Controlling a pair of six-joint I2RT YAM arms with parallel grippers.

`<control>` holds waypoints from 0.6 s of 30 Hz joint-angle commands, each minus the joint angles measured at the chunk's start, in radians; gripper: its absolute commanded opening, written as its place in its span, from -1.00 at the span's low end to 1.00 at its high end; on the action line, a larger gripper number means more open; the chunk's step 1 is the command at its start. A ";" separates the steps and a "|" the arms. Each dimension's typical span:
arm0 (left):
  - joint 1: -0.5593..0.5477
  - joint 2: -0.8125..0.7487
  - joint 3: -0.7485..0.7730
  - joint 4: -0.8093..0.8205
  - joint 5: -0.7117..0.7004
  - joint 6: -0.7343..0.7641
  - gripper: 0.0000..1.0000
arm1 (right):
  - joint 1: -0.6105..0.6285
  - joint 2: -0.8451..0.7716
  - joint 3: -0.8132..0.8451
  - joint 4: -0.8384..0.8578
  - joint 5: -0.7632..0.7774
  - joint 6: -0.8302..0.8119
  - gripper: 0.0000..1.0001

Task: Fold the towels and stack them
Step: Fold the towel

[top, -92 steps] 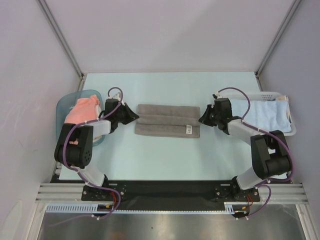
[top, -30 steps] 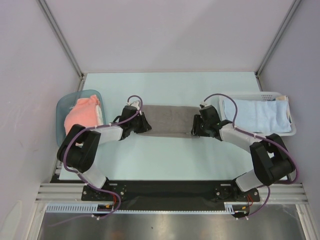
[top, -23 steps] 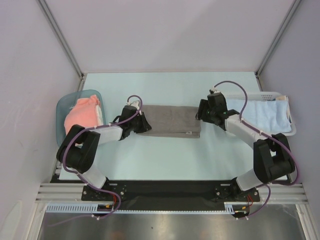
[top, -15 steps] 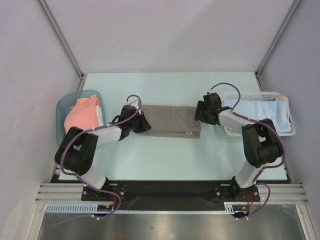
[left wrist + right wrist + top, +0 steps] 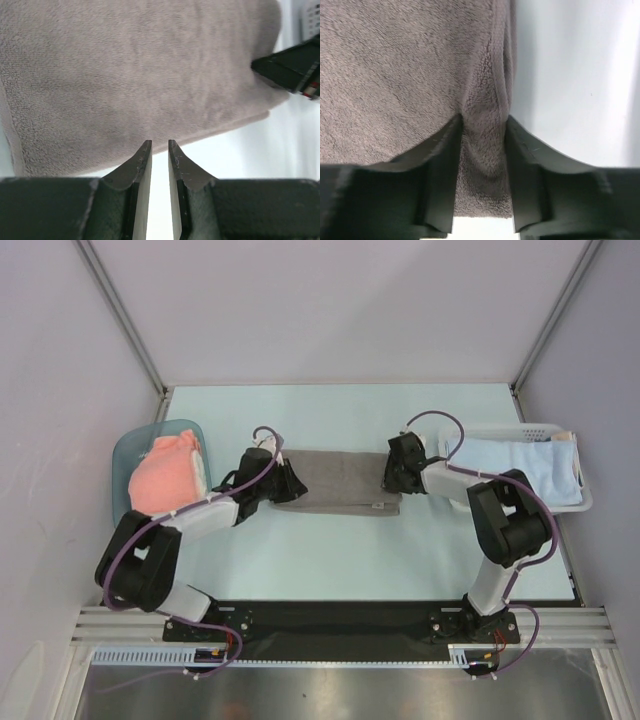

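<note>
The grey towel (image 5: 335,480) lies folded in a long strip at the table's middle, its white label (image 5: 376,505) at the near right. My left gripper (image 5: 291,485) is moving above the towel's left end. In the left wrist view its tips (image 5: 159,144) stand a narrow gap apart at the towel's (image 5: 140,70) near edge, with bare table showing between them. My right gripper (image 5: 393,475) is at the right end and is shut on a bunched fold of the grey towel (image 5: 483,150). The salmon-pink towel (image 5: 165,475) and the light blue towel (image 5: 520,465) lie at the sides. The white towel is out of view.
The pink towel sits in a translucent blue tub (image 5: 125,452) at the left edge. The light blue towel lies in a white lattice basket (image 5: 585,498) at the right edge. The right gripper's black finger (image 5: 287,65) shows at the top right of the left wrist view.
The towel's upper layer was drawn toward the near edge. My right gripper came down at the towel's right end. The left gripper moved across and rose a little.
</note>
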 commanded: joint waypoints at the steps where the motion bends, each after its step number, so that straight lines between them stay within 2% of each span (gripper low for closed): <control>1: -0.025 -0.095 0.044 -0.021 0.013 -0.024 -0.53 | 0.009 0.052 -0.005 -0.028 0.034 0.014 -0.21; 2: -0.027 -0.109 0.050 -0.032 0.013 -0.021 -0.53 | 0.009 0.061 -0.002 -0.033 0.036 0.014 -0.29; 3: -0.030 -0.127 0.058 -0.044 0.015 -0.019 -0.53 | 0.012 0.063 0.003 -0.038 0.042 0.008 -0.49; 5: -0.030 -0.177 0.084 -0.086 0.028 -0.004 -0.54 | 0.023 0.066 0.014 -0.061 0.078 0.001 -0.69; 6: -0.030 -0.195 0.093 -0.103 0.031 0.004 -0.56 | 0.029 0.066 0.021 -0.086 0.092 -0.010 -0.96; 15: -0.030 -0.402 0.145 -0.304 0.091 0.122 -0.59 | 0.080 0.006 0.093 -0.218 0.232 -0.088 -1.00; 18: -0.030 -0.459 0.134 -0.353 0.102 0.168 -0.58 | 0.117 -0.026 0.136 -0.322 0.319 -0.128 -1.00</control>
